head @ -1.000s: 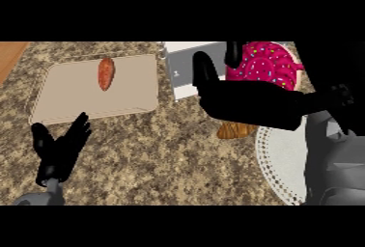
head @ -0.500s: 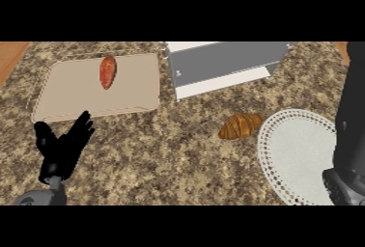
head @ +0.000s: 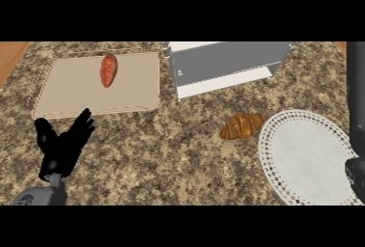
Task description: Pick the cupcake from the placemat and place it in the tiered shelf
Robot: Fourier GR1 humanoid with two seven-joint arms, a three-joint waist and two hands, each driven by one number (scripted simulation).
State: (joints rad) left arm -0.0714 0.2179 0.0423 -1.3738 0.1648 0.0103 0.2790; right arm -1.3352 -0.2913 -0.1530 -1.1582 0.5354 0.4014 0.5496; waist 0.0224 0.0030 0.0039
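Note:
No cupcake shows anywhere in the head view. The grey tiered shelf (head: 228, 65) stands at the back centre, and I see nothing on the levels that show. The round white lace placemat (head: 310, 154) lies at the right with nothing on it. My left hand (head: 64, 144) rests open at the lower left, fingers up, beside the board's near edge. Of my right arm (head: 357, 96) only a dark strip runs down the right edge; its hand is out of view.
A croissant (head: 241, 126) lies on the counter just left of the placemat. A tan cutting board (head: 96, 87) at the back left carries a sweet potato (head: 107, 70). A wooden surface (head: 10, 55) borders the counter's top left corner.
A second ago my right hand held the pink cupcake over the shelf's right side. Hand and cupcake have since left the view; only the arm remains at the right edge. The left hand stayed put.

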